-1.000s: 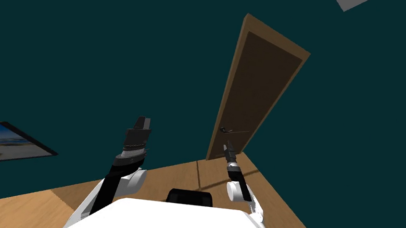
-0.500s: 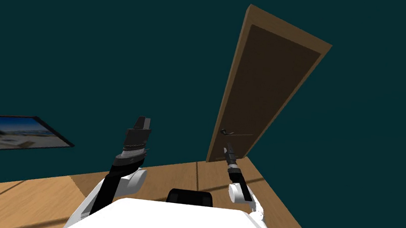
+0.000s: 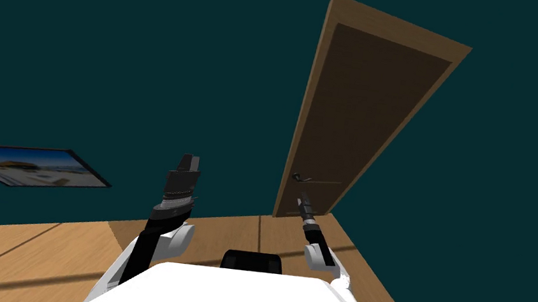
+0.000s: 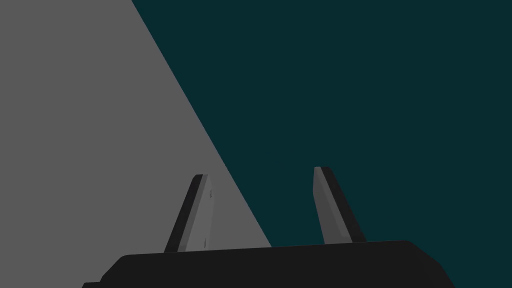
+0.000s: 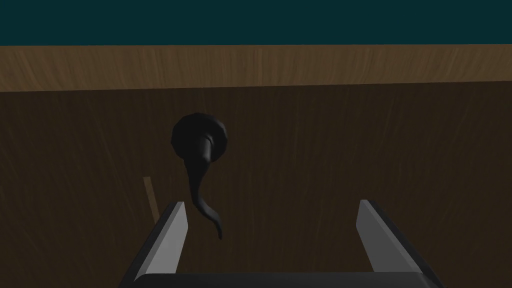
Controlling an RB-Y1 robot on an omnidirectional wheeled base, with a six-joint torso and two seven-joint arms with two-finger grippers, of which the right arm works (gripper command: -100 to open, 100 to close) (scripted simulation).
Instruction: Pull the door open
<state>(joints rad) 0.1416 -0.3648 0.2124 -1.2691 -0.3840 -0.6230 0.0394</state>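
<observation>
Right gripper [image 5: 270, 204], jaws spread, points at the dark lever handle [image 5: 199, 141] near the left edge of the brown door [image 3: 363, 106] ahead, seemingly short of it. Centre the lever between both fingers before closing. Left gripper [image 4: 260, 172] hangs spread, far left.

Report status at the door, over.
Right gripper jaws open, dark handle just ahead, ungripped. Left gripper jaws open, raised, idle. Door looks shut. Nothing blocking the handle.
</observation>
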